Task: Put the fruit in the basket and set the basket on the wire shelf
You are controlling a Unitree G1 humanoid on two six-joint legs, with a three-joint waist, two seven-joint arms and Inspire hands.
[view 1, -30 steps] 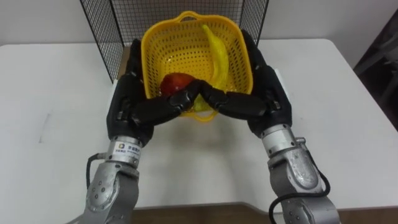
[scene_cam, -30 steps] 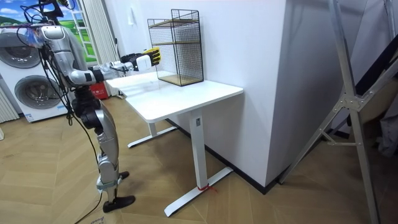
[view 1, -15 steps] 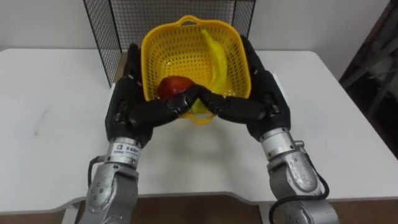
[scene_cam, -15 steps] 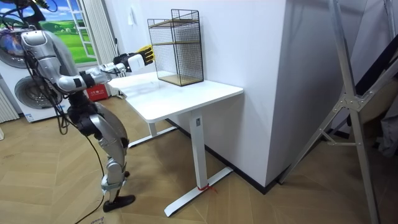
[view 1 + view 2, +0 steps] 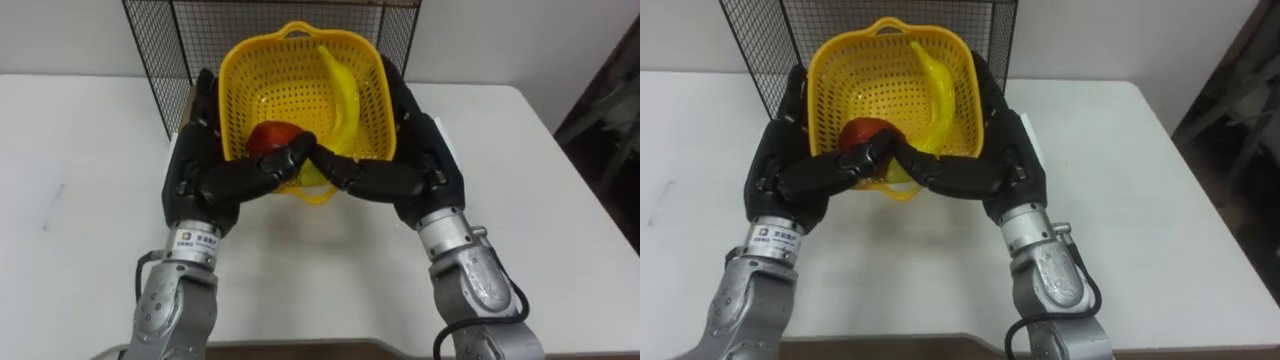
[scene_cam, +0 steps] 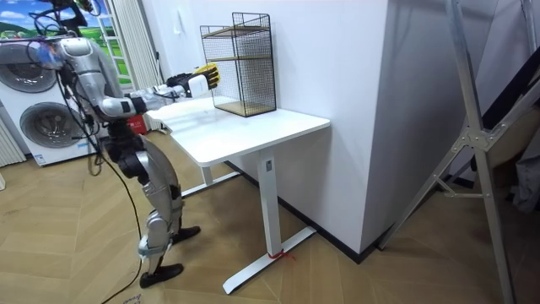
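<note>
A yellow plastic basket (image 5: 262,95) is held up over the white table (image 5: 80,200), between my two black hands. In it lie a red fruit (image 5: 268,137) and a yellow banana (image 5: 340,95) that leans on its right wall. My left hand (image 5: 205,165) clasps the left side and my right hand (image 5: 415,165) the right side, the thumbs meeting across the near rim. The basket's far end sits at the open front of the black wire shelf (image 5: 160,50). In the room view I stand at the table's end, arms stretched out with the basket (image 6: 207,76) towards the wire shelf (image 6: 241,63).
The wire shelf stands at the table's back edge against the white wall. Bare table top (image 5: 1140,200) lies on both sides of my arms. In the room view a washing machine (image 6: 34,118) stands behind me and a metal frame (image 6: 472,127) at the room view's right.
I have stepped closer to the table with one leg forward. The basket, held the same way in both hands, has come nearer to the shelf's open front.
</note>
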